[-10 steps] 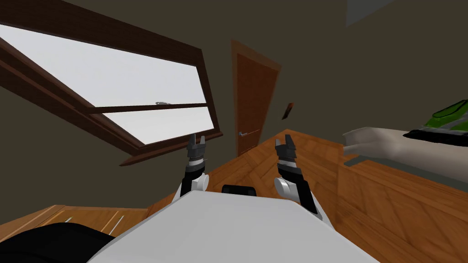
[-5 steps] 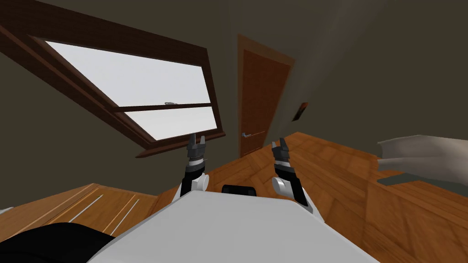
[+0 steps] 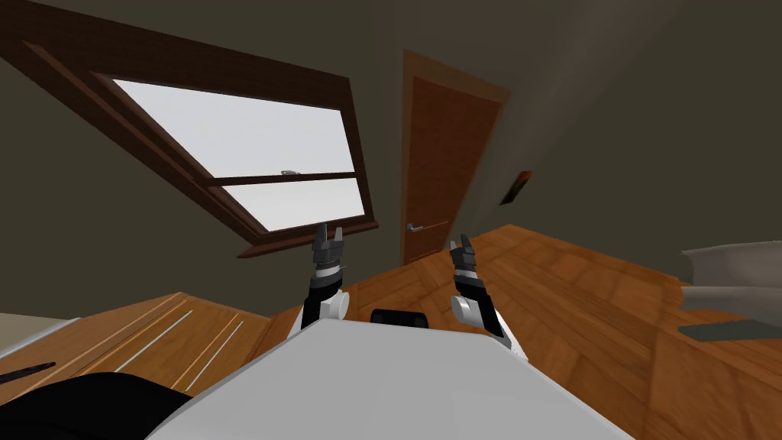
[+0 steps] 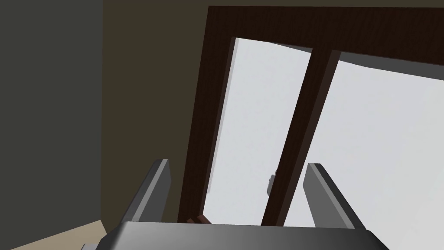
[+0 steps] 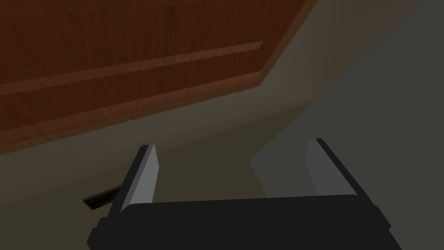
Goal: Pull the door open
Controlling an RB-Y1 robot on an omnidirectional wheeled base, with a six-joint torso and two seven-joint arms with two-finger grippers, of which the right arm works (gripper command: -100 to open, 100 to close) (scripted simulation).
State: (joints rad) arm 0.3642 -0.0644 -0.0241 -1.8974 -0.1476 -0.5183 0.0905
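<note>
A brown wooden door [image 3: 447, 164] stands shut in the dark wall across the room, with a small grey lever handle [image 3: 414, 227] on its left side. Part of the door's panel [image 5: 130, 56] fills the area beyond my right gripper [image 5: 230, 167], which is open with nothing between its fingers. In the head view my right gripper [image 3: 460, 248] is held up in front of me, well short of the door and a little right of the handle. My left gripper [image 3: 328, 238] is raised below the window; its fingers [image 4: 156, 191] stand open and empty.
A large window [image 3: 244, 164] with a dark brown frame sits left of the door. A small dark picture [image 3: 516, 187] hangs on the wall to the door's right. A pale grey piece of furniture [image 3: 733, 279] juts in at the right. Wooden floor [image 3: 580, 305] stretches toward the door.
I have turned, so the whole head view has slid: the door now sits slightly farther right and larger, and the pale furniture has moved off to the right edge. Both grippers stay open.
</note>
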